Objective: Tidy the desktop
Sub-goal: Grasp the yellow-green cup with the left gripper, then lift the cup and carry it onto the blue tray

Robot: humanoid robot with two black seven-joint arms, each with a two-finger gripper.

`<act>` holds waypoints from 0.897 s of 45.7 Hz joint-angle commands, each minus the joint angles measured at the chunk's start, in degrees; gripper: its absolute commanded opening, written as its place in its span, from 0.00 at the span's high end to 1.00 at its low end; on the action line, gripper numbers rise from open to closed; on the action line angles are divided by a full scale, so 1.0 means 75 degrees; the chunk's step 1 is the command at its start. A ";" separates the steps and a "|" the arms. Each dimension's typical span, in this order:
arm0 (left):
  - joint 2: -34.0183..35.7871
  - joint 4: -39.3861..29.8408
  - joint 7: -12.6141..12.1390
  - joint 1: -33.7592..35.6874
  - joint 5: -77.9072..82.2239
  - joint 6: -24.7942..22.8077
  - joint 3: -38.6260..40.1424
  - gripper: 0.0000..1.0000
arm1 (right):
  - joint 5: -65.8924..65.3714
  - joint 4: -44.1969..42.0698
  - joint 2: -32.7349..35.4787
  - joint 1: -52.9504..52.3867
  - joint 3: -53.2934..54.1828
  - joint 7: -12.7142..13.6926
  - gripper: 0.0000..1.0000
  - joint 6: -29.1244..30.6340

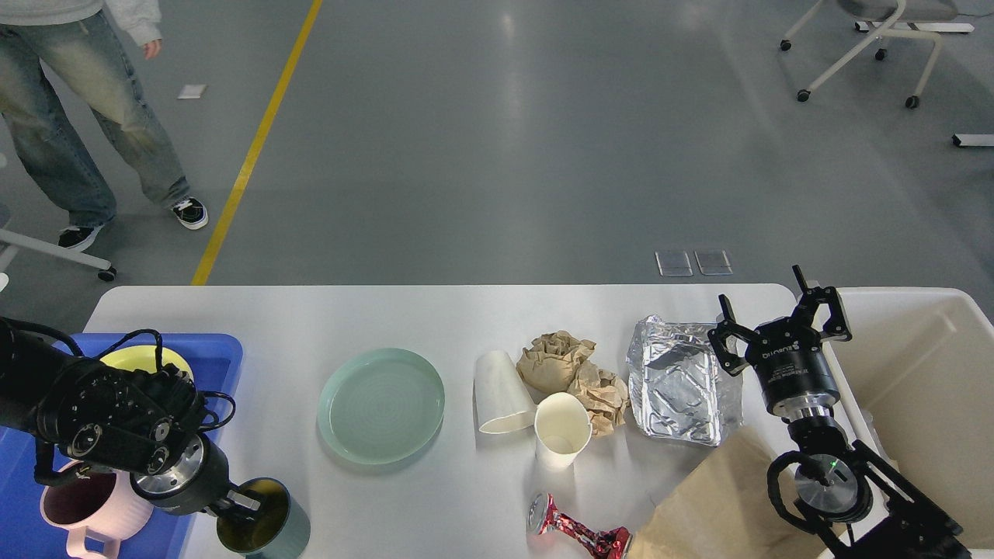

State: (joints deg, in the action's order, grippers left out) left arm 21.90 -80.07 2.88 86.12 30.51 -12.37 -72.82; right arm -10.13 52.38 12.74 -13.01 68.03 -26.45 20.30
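The white desktop (pixel 435 310) carries a pale green plate (pixel 380 404), a white paper cup on its side (pixel 501 392), an upright paper cup (pixel 561 431), crumpled brown paper (pixel 571 369), a foil tray (pixel 679 380), a crushed red can (pixel 578 534) and a brown paper bag (pixel 722 505). My left gripper (pixel 247 503) is at the rim of a dark teal cup (pixel 268 532) near the front left edge, one finger inside it, apparently shut on the rim. My right gripper (pixel 776 314) is open and empty, just right of the foil tray.
A blue tray (pixel 221 349) at the left holds a yellow bowl (pixel 144 359) and a pink mug (pixel 78 505). A cream-white bin (pixel 916 373) stands off the desktop's right end. A person (pixel 85 116) stands at the far left; a chair (pixel 877 46) at the far right.
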 commanded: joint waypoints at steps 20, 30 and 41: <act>0.0244 -0.0176 0.0038 0.1688 -0.0457 -0.2275 -0.0123 1.00 | -0.0009 0.0000 0.0000 0.0001 0.0000 0.0000 0.00 0.0000; 0.0443 -0.0340 0.0061 0.3399 -0.1336 -0.3658 -0.0498 1.00 | 0.0003 -0.0012 0.0000 0.0001 0.0000 0.0000 0.00 0.0000; 0.0244 -0.1523 0.0084 0.5976 -0.2122 -0.4233 -0.1189 1.00 | -0.0009 0.0000 0.0000 -0.0011 0.0000 0.0000 0.00 0.0000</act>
State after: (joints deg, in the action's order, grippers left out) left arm 24.38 -87.40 3.53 122.40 16.78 -42.53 -79.77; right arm -10.19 52.38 12.74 -13.02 68.03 -26.46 20.30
